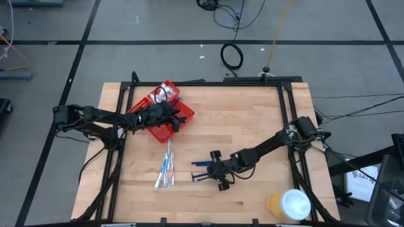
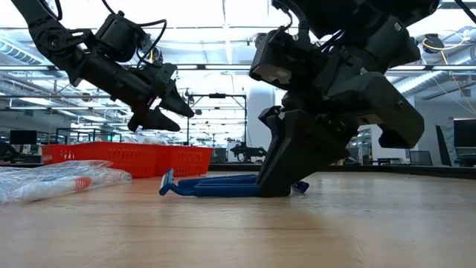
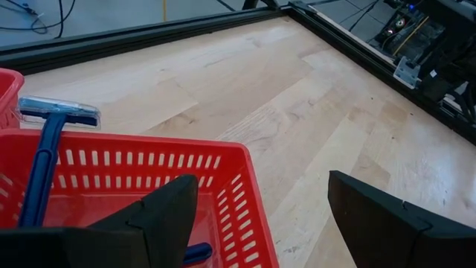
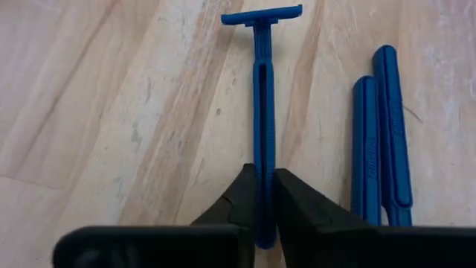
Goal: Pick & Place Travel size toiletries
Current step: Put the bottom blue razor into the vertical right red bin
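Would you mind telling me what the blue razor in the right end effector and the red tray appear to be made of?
The blue razor, clamped by the right end effector, looks like moulded plastic: one uniform blue, matte, with a slotted handle. The red tray below the left end effector also looks plastic: glossy walls pierced with regular slots.

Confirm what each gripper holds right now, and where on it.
Right gripper is shut on the blue razor, pinching its handle's lower end, head pointing away. Left gripper is open over the red tray, empty.
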